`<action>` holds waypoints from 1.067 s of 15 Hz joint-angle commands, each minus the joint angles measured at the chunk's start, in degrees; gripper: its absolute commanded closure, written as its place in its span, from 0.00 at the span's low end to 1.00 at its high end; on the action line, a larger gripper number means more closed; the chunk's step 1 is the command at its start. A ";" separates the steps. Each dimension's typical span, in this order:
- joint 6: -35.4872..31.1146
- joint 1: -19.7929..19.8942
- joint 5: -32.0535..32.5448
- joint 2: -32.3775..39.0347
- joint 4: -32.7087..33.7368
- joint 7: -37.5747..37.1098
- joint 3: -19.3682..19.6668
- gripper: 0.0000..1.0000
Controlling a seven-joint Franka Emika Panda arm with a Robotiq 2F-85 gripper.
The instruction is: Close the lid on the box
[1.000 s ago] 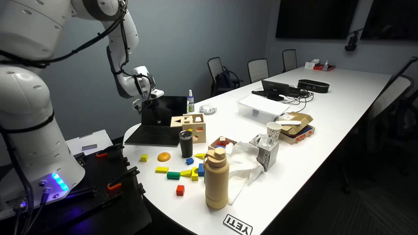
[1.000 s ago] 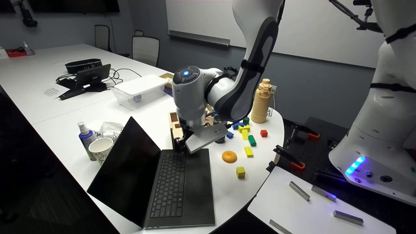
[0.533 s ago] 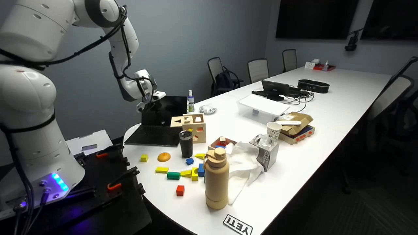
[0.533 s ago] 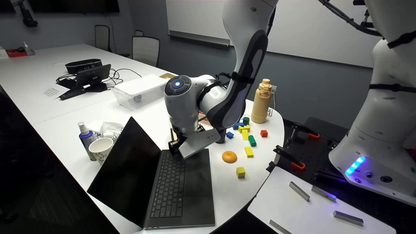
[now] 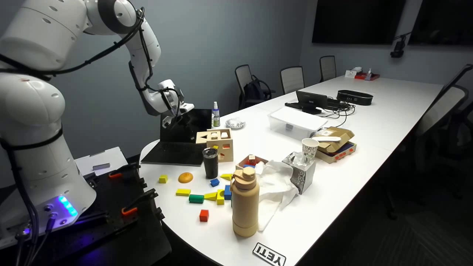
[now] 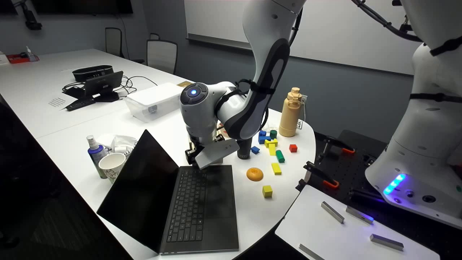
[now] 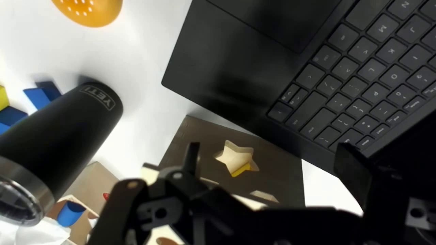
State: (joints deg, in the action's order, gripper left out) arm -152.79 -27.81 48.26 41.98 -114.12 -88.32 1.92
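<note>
A wooden shape-sorting box [image 5: 226,152] stands beside the black open laptop [image 6: 216,224] in both exterior views. Its wooden lid panel [image 5: 202,137], with a triangular hole, juts out from the box top towards the laptop. In the wrist view a shadowed wooden board with a star hole [image 7: 235,156] lies beneath my fingers. My gripper [image 7: 269,153] is open, its fingers wide apart with nothing between them. In an exterior view it [image 5: 187,127] is close to the lid panel's outer end; contact cannot be told. The laptop's screen panel [image 6: 140,195] stands up, tilted back.
A black tumbler [image 5: 211,162] stands in front of the wooden box. An orange half-round toy [image 5: 185,177] and several coloured blocks lie nearby. A tan bottle [image 5: 245,203] and tissue box [image 5: 301,171] stand farther along. A spray bottle [image 6: 96,155] and paper cup [image 6: 112,166] stand behind the laptop screen.
My gripper has moved across the laptop towards the wooden box. The wooden lid panel has shifted slightly in the same direction. The laptop has not moved.
</note>
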 commanded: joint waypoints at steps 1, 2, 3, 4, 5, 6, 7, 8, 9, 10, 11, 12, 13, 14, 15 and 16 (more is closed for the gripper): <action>-0.16 -1.68 0.90 1.67 2.42 -2.67 2.08 0.00; -0.14 -1.74 0.92 1.98 2.85 -2.64 2.33 0.00; -0.08 -1.83 0.88 2.28 3.30 -2.53 2.57 0.00; -0.08 -1.91 0.90 2.64 3.80 -2.48 2.84 0.00; -0.06 -1.92 0.84 2.91 4.20 -2.40 2.99 0.00; -0.10 -1.83 0.77 3.21 4.66 -2.26 3.11 0.00; -0.29 -1.62 0.60 3.46 5.04 -2.07 3.09 0.00; -0.59 -1.12 0.03 3.52 5.32 -1.69 2.75 0.00; -0.72 -0.94 -0.15 3.47 5.60 -1.58 2.73 0.00; -0.70 -0.93 -0.16 3.45 5.90 -1.58 2.83 0.00; -0.75 -0.89 -0.09 3.35 6.17 -1.55 2.95 0.00; -0.61 -0.88 0.00 3.27 6.43 -1.50 3.11 0.00; -0.58 -0.83 0.02 3.27 6.66 -1.46 3.21 0.00; -0.45 -0.80 0.05 3.25 6.84 -1.45 3.36 0.00; -0.45 -0.76 0.07 3.29 7.02 -1.49 3.48 0.00; -0.46 -0.75 0.14 3.36 7.18 -1.54 3.67 0.00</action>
State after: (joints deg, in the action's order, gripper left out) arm -152.79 -28.23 48.20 45.04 -107.79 -88.32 4.75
